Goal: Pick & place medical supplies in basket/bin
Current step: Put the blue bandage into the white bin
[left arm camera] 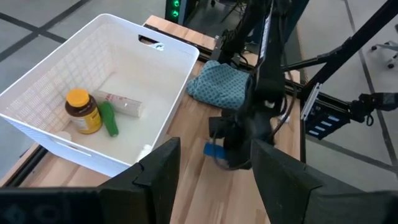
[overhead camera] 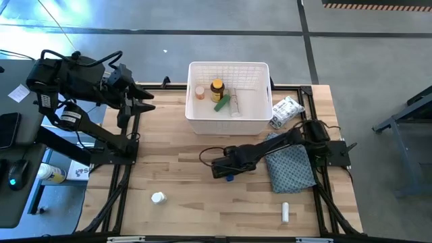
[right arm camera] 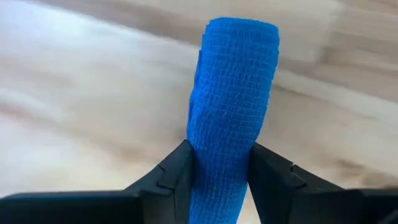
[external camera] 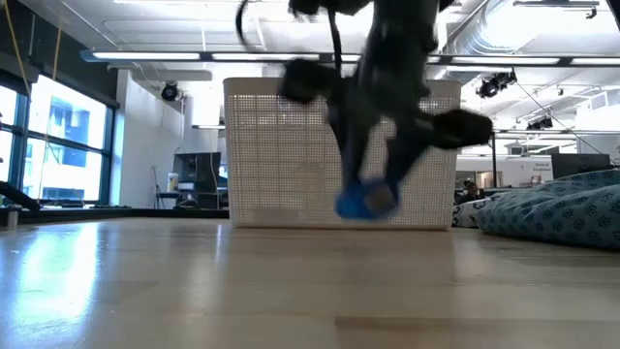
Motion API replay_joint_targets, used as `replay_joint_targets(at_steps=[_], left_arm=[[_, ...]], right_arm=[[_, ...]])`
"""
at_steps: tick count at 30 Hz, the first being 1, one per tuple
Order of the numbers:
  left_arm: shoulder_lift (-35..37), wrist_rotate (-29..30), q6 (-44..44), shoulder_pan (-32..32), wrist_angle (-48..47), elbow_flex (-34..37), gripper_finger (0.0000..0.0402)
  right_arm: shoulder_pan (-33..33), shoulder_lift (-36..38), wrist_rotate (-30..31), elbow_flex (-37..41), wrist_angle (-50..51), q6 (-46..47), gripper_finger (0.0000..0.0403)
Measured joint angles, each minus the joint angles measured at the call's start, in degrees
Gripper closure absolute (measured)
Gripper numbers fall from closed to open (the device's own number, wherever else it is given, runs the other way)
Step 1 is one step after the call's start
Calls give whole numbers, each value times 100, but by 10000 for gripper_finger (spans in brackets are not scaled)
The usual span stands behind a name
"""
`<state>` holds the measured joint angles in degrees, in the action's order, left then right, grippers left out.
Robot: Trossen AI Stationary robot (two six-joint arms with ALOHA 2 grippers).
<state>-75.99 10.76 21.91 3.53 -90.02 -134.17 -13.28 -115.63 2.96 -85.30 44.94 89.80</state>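
Wooden worktop [overhead camera: 182, 202] carries the bin [overhead camera: 229, 123] at its far edge, with the right gripper [overhead camera: 227, 173] low over the boards just in front of it; a blue roll [right arm camera: 231, 106] is clamped between the right fingers [right arm camera: 177, 171], its long axis running out past the fingertips. The bin lies straight beyond the roll, so the carry is judged a short lift and reach forward; the left gripper [left arm camera: 211, 177] is parked high over the worktop's far left part, fingers parted and nothing held.

I count one white bin [overhead camera: 229, 125] – inside it one amber bottle [overhead camera: 217, 90], one green piece [overhead camera: 222, 103], one white-capped orange bottle [overhead camera: 200, 92], one white tube [overhead camera: 235, 104]. Between my fingers – one blue roll [right arm camera: 231, 106]. On the worktop: one patterned cloth [overhead camera: 291, 167], one crinkly packet [overhead camera: 285, 111], two small white items [overhead camera: 158, 198] [overhead camera: 285, 213].
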Motion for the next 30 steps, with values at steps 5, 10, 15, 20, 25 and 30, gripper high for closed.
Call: replay_joint_targets(at_steps=[5, 10, 15, 20, 25, 30], left_arm=[[0, 0, -36, -2, 0, 0, 175], [-32, 74, -109, -13, 0, -2, 175], [-200, 533, -160, -15, 14, -2, 175], [-497, 877, -380, -15, 119, -2, 175], [-859, 1235, -411, -15, 251, 2, 175], [-1178, 1568, -341, -73, 448, 4, 175]], right_arm=[[-18, 730, 222, 0, -791, -352, 278], [53, 1697, 1070, -4, -1594, -944, 279], [690, 2693, 1796, -7, -1651, -1892, 279], [1913, 3279, 1485, -15, -1397, -2937, 279], [3266, 3261, 602, -15, -675, -3622, 279], [4199, 2821, -215, -13, -330, -4290, 279]])
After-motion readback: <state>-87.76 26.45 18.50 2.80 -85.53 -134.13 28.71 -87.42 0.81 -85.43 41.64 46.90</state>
